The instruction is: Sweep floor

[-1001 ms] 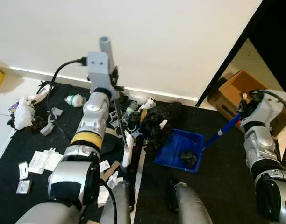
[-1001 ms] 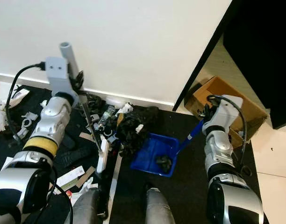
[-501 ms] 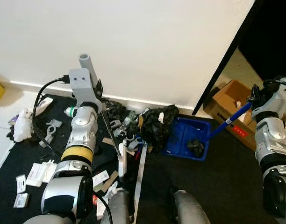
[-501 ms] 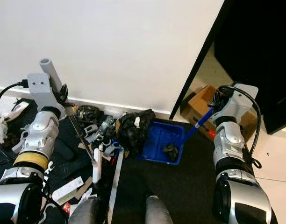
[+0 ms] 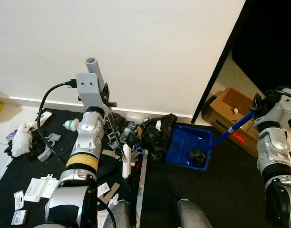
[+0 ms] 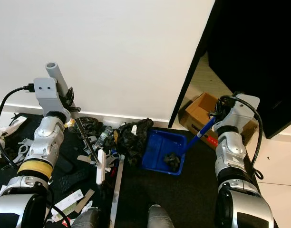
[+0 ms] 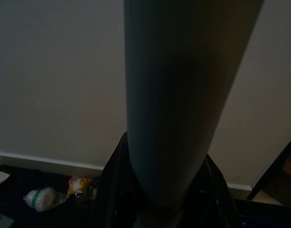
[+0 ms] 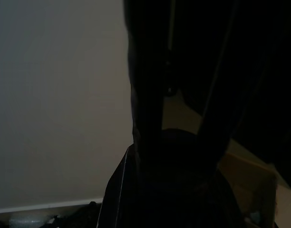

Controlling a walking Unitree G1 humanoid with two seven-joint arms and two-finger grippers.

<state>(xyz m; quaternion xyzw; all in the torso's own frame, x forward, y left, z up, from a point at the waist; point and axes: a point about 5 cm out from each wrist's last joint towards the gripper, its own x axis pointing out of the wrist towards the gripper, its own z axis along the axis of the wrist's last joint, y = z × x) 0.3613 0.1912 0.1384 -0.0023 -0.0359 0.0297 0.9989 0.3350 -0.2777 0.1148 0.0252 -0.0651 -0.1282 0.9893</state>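
Note:
My left gripper [image 5: 106, 94] is shut on the grey broom handle [image 5: 94, 69], which fills the space between the fingers as a thick grey pole [image 7: 174, 104]. The thin stick slants down to the white broom head [image 5: 125, 161] on the black mat. My right gripper [image 5: 256, 106] is shut on the blue handle [image 5: 231, 129] of the blue dustpan [image 5: 181, 152]. The pan rests on the floor with a black clump of trash [image 5: 197, 156] inside. A crumpled black bag [image 5: 155, 134] lies against the pan's left edge.
Litter covers the black mat [image 5: 22, 166]: a plastic bottle [image 5: 71, 126], white paper [image 5: 22, 138], small cards [image 5: 41, 187] and scraps near the wall. An open cardboard box [image 5: 228, 111] stands at the right by a dark doorway. My legs [image 5: 188, 216] show at the bottom edge.
The whole view has shifted upward as I moved. The dustpan has slid from lower right of the black bag to right beside it, nearer the wall. My right arm has risen.

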